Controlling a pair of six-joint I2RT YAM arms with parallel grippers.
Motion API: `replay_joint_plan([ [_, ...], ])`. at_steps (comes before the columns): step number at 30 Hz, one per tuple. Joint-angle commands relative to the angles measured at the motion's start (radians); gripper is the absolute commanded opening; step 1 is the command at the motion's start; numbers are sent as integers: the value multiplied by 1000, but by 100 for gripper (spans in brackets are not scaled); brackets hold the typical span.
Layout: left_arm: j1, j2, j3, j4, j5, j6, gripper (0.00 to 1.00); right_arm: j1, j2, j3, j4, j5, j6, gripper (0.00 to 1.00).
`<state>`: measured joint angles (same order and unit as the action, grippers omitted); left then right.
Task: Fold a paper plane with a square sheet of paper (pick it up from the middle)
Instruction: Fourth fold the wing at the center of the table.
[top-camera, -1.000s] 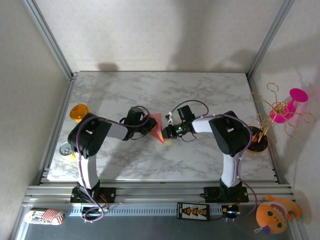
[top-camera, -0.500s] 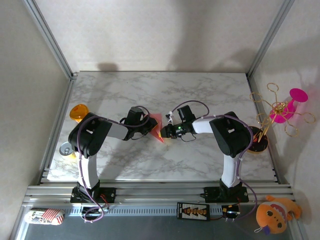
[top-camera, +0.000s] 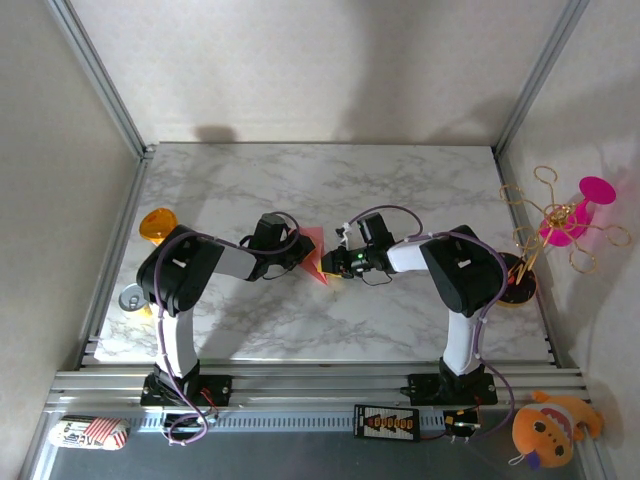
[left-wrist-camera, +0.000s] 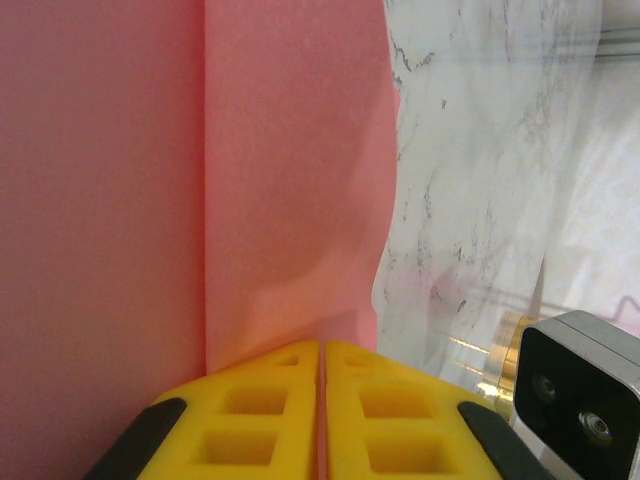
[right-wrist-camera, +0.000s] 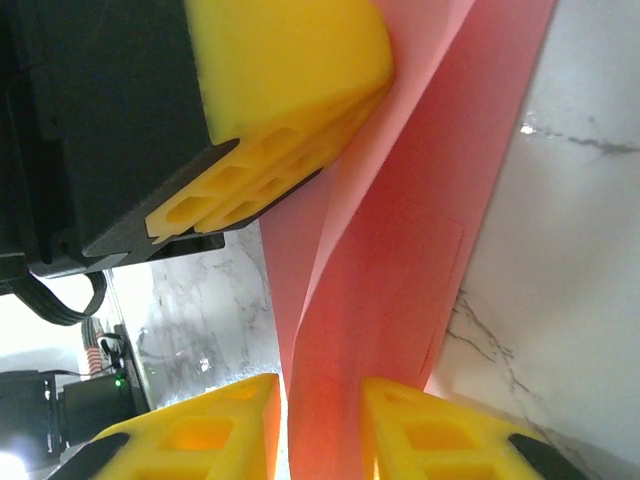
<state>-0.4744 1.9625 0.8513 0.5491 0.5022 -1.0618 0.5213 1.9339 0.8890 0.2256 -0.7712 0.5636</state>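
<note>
Table: white marble-patterned tabletop (top-camera: 400, 190) framed by grey walls on 3 sides, with wide bare room far of the arms and near them.
Left arm: white-and-black arm reaching right toward table centre; the left gripper (left-wrist-camera: 322, 350) has its 2 yellow pads pressed together, pinching the paper's edge between them.
Right arm: white-and-black arm reaching left to meet it; the right gripper (right-wrist-camera: 320, 395) has its yellow fingers (right-wrist-camera: 425, 425) slightly parted, astride the paper's fold. Whether they squeeze or merely bracket it I cannot tell.
Paper: thin salmon-pink sheet of paper (top-camera: 314, 254), already creased into a pointed triangular shape, between both grippers at mid-table. The left wrist view shows a straight lengthwise crease (left-wrist-camera: 204, 180); the right wrist view shows 2 layers standing apart.
Step in hand: a judgement: a mid-fold stage, the left gripper anchoring the sheet while the right works a flap; the dart is not yet finished.
Next move: probably the right fingers need to settle on the flap's free edge and carry it over the crease line, keeping the anchored side taut.
Edges: the paper's right border is wavy, so it may buckle.
Open room: the orange round disc (top-camera: 156, 224) at the far left edge and the magenta flower-like toy (top-camera: 590, 205) at the right wall are well apart from the work.
</note>
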Motion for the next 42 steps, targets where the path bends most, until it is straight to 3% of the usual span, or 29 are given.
replay_joint_plan([
  [1, -1, -19, -3, 8, -6, 5, 10, -11, 64, -72, -152, 183, 34, 24],
  [8, 4, -89, -25, 79, 23, -4, 11, -17, 79, -86, -167, 207, 36, 15],
  [17, 10, -118, -94, 112, 30, 8, 13, -27, 88, -93, -173, 224, 33, 10],
  [42, -18, 5, -34, 98, 59, 25, 9, -30, 104, -97, -180, 241, 46, 9],
])
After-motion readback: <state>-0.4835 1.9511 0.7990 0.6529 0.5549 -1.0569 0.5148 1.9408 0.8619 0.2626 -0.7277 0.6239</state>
